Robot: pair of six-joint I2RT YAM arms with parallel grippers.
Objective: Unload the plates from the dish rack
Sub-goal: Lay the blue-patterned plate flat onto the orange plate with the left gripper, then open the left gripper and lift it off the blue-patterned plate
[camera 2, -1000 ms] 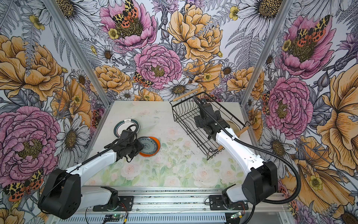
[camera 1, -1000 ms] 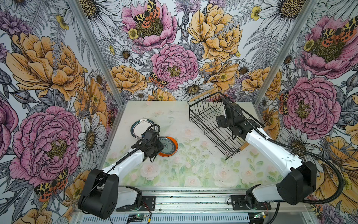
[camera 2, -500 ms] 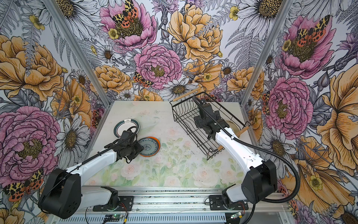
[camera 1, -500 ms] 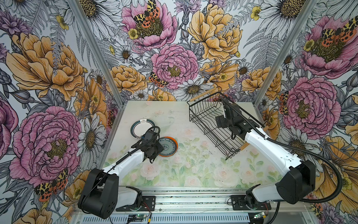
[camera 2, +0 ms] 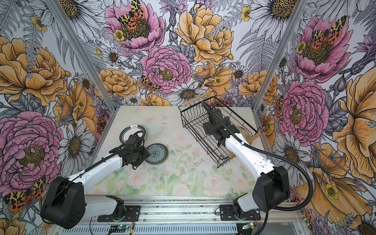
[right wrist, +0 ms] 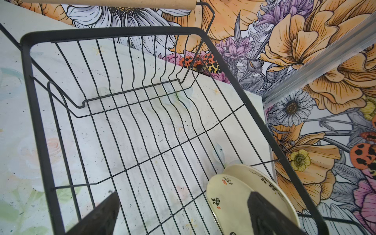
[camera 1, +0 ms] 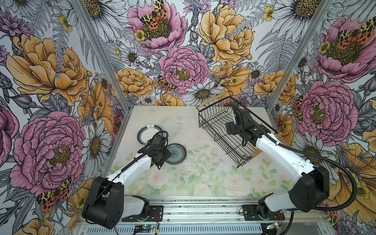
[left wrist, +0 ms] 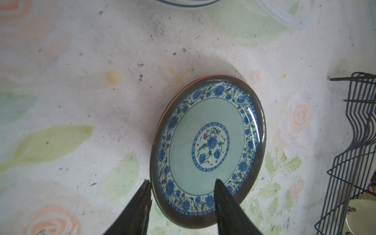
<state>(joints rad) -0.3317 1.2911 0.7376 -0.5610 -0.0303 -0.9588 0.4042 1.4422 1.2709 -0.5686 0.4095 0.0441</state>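
Note:
A teal patterned plate (left wrist: 207,146) lies flat on an orange plate (left wrist: 213,76) at the table's left middle, seen in both top views (camera 1: 176,153) (camera 2: 158,153). My left gripper (left wrist: 182,182) is open, its fingers straddling the near rim, one outside and one above the plate's inside. A white plate with a dark rim (camera 1: 147,133) lies behind it. The black wire dish rack (camera 1: 213,126) (right wrist: 36,126) stands at the back right. My right gripper (right wrist: 184,195) hangs open above it. Two cream plates (right wrist: 230,195) lean at the rack's end, one partly behind a finger.
The rack has a wooden handle at the back (camera 1: 213,99) and one at the front (camera 1: 256,153). Flowered walls close the table on three sides, and the rack sits near the right wall. The arm bases stand on a rail (camera 1: 203,211) at the front edge.
The teal plate came down flat onto the orange plate, now covering most of it. My left gripper's jaws have spread off its rim. The right arm has hardly moved.

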